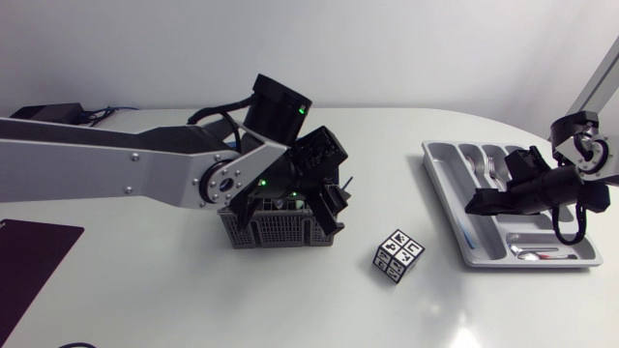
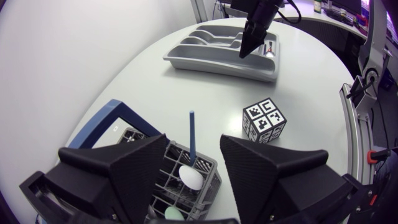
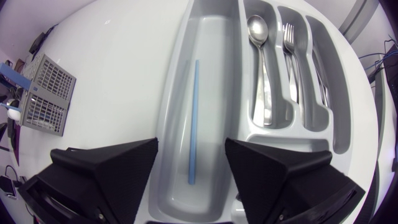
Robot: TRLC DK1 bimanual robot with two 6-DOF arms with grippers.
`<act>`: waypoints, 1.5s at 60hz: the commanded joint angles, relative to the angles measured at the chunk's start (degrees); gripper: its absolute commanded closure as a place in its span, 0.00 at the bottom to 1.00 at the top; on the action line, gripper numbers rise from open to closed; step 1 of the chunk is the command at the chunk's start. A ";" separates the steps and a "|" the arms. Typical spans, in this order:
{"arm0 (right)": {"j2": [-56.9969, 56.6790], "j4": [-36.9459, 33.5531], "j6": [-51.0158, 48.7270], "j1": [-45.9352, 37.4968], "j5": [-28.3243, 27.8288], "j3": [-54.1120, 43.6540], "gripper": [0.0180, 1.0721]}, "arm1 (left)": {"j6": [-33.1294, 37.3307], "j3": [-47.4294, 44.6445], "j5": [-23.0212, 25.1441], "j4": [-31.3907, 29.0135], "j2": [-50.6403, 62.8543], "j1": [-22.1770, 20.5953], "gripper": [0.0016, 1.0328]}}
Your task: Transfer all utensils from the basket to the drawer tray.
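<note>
A dark grey mesh basket (image 1: 276, 230) stands mid-table. In the left wrist view a blue stick (image 2: 192, 134) stands upright in the basket (image 2: 199, 167) beside a white spoon bowl (image 2: 190, 177). My left gripper (image 1: 311, 205) hangs open just over the basket, with the stick between its fingers (image 2: 118, 174) but untouched. The grey drawer tray (image 1: 445, 162) lies at the right. My right gripper (image 3: 190, 182) is open low over its long compartment, where another blue stick (image 3: 193, 121) lies flat. A spoon (image 3: 258, 37) and a fork (image 3: 289, 50) rest in the narrower slots.
A black-and-white patterned cube (image 1: 398, 255) sits between basket and tray, nearer the front. A dark mat (image 1: 29, 256) lies at the front left corner. In the left wrist view the tray (image 2: 211, 65) and my right gripper (image 2: 252, 43) are far ahead.
</note>
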 commanded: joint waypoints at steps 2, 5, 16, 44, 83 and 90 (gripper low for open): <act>-1.41 0.63 -0.63 1.24 0.25 -1.73 0.07 | 1.33 -1.58 -1.03 2.26 1.88 -1.25 0.43; -2.20 0.63 -0.63 1.59 0.34 -1.99 0.07 | 1.33 -1.49 -1.21 3.05 2.14 -1.52 0.44; -4.75 0.72 -0.28 2.29 0.34 -3.13 0.06 | 0.71 -0.96 -1.56 5.07 3.64 -1.60 0.58; -9.06 0.72 -0.10 4.14 0.34 -5.33 0.06 | 0.01 -0.17 -1.56 6.74 4.78 -1.60 0.94; -16.27 -0.51 0.34 10.20 1.22 -7.44 0.06 | -6.06 2.73 1.25 3.23 -4.63 0.68 0.97; -19.69 -1.04 0.25 12.05 1.13 -7.62 0.06 | -8.34 4.14 2.31 1.38 -8.32 0.42 0.97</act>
